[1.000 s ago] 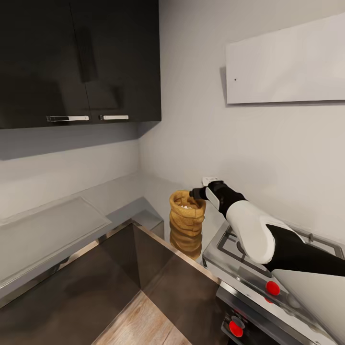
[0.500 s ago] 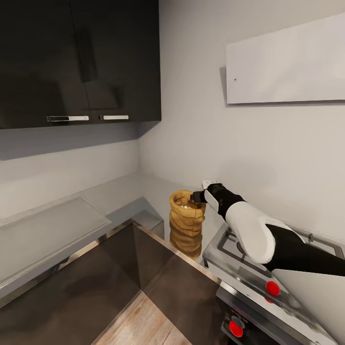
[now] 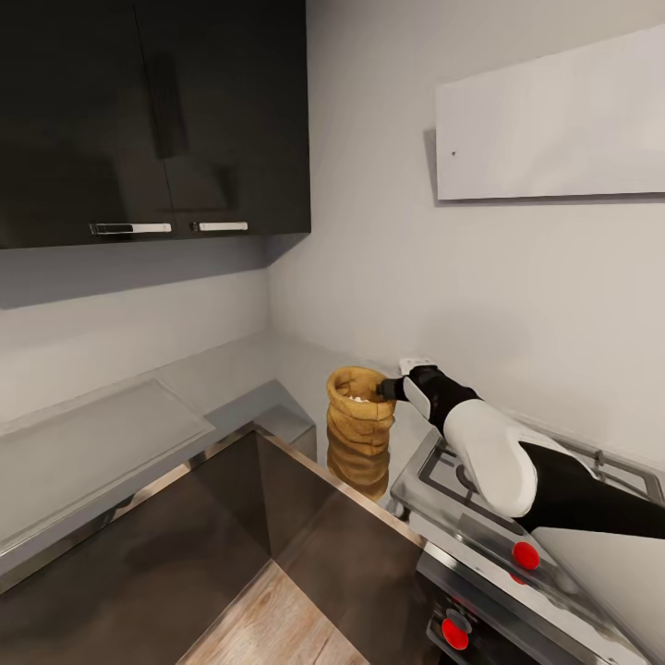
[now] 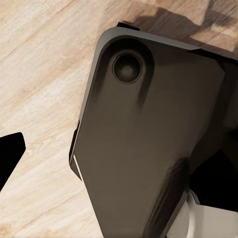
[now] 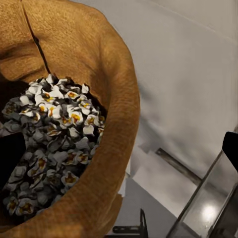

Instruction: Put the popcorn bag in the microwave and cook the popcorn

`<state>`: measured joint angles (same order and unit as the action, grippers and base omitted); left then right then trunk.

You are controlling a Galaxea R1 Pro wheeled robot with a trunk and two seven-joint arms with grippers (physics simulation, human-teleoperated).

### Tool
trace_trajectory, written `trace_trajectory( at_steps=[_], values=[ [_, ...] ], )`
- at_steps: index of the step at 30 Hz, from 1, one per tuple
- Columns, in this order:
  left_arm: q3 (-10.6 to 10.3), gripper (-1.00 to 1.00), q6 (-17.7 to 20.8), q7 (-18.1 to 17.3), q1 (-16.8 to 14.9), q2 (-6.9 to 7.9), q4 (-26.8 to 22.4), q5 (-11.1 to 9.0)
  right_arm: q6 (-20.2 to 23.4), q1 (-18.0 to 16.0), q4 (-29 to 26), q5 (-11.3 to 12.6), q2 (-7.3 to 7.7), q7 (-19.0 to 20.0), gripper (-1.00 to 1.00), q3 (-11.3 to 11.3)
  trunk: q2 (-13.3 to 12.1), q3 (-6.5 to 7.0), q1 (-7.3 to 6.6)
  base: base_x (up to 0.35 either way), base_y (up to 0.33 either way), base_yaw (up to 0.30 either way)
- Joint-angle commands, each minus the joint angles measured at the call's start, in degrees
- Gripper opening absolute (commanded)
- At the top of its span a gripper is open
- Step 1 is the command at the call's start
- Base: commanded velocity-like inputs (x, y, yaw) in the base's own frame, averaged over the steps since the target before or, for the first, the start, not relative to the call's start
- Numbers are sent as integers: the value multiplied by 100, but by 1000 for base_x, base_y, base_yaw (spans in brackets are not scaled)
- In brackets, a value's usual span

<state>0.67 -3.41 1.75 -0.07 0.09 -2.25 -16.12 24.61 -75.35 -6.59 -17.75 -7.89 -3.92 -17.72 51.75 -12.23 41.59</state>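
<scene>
Head view: right claw at popcorn bag rim

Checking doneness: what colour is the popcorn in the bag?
White popcorn with yellow-orange centres, clearest in the right wrist view.

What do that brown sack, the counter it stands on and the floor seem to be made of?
The popcorn bag looks like coarse tan paper or burlap, matte, with ridged folds and a rolled rim; the weave seen up close leaves it open. The countertop looks like brushed steel, pale grey with a soft sheen and a bright metal edge. The floor looks like light wood planks, with visible grain.
</scene>
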Motion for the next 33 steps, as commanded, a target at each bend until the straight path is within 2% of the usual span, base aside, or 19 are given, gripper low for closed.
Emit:
trace_trajectory(
  at_steps=[1,20,25,28,33],
  values=[
    [4,100,-10,10,1,-1,-4,-18,27,0,-11,-46,-3,-9,100,-48,5,-7,1,0,0,0],
    [-14,100,-10,10,0,8,-4,-35,125,3,-9,-55,-2,33,100,-42,5,-7,1,41,0,0],
    [9,100,-10,13,0,1,-4,-55,851,3,-17,-80,-2,2,100,-39,5,-7,1,0,0,0],
    [12,100,-10,17,0,0,-4,-57,990,3,-25,-87,-2,-3,100,-39,5,-7,1,0,0,0],
    [12,100,-10,15,0,-1,-4,-50,966,3,-27,-83,-9,-4,100,-39,5,-7,1,1,0,0]
  ],
)
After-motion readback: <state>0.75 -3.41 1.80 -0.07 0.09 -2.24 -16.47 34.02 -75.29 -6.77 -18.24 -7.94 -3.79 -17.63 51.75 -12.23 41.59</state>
